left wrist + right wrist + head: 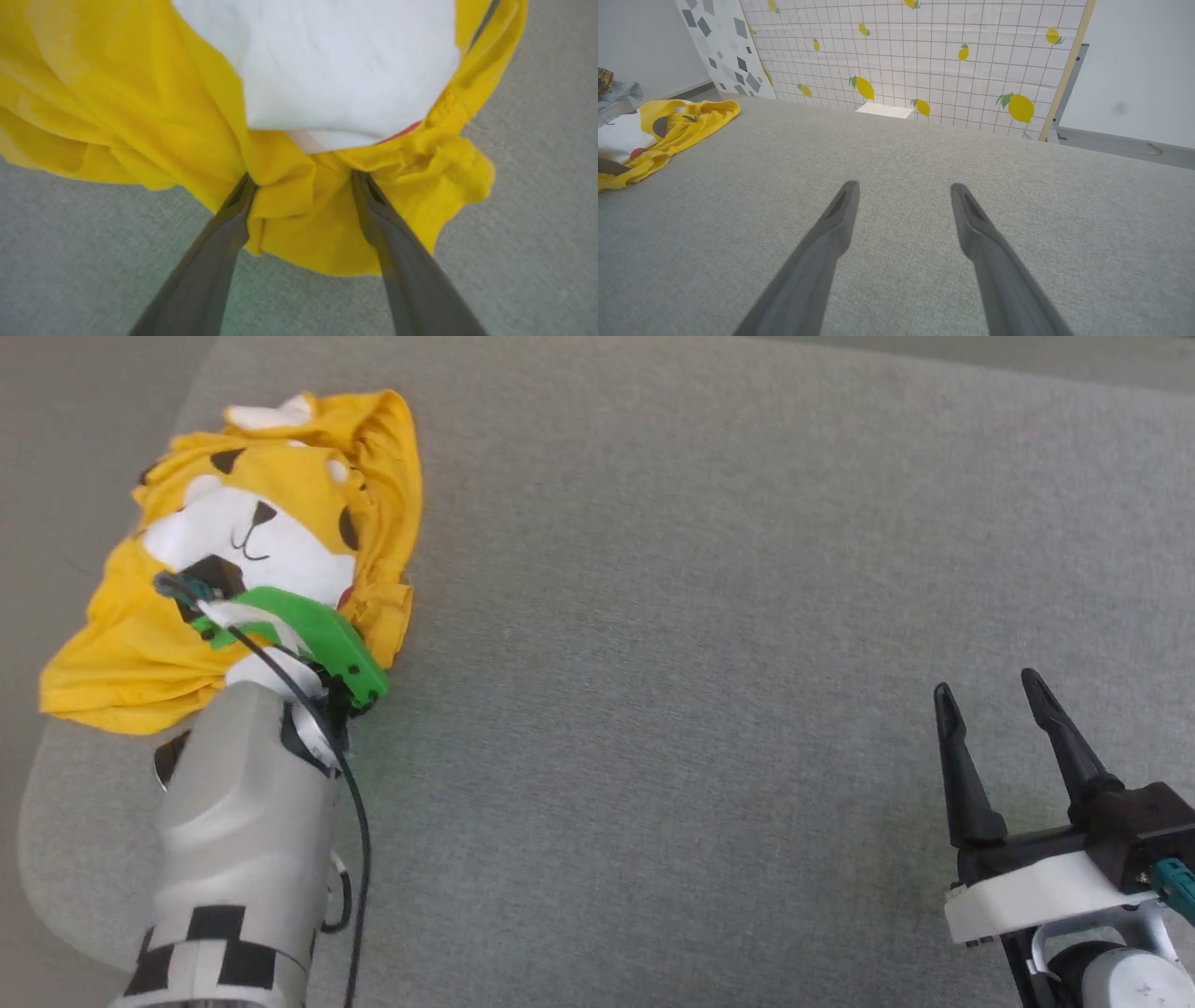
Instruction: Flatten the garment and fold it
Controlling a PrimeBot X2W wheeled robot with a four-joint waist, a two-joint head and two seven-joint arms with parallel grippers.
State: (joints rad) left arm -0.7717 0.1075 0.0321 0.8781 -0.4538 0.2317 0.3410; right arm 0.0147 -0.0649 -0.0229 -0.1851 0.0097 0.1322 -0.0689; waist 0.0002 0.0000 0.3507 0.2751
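Note:
The yellow T-shirt (308, 457) lies bunched at the far left of the grey padded table (700, 616), its cartoon face print of white patches and black marks facing up. My left gripper (303, 179) is open, its fingers (233, 214) spread wide and pushed into the near edge of the T-shirt (117, 107), with a yellow fold bulging between them. In the head view its green wrist mount (327, 635) covers the fingers. My right gripper (987, 686) is open at the lower right above bare table, far from the T-shirt (686, 116), with nothing between its fingers (831, 224).
The table's rounded left edge (28, 803) runs just beside and under the shirt. Beyond the far edge stands a lemon-print gridded panel (924, 56) and a flat white piece (884, 110). Wide bare grey surface stretches between the two arms.

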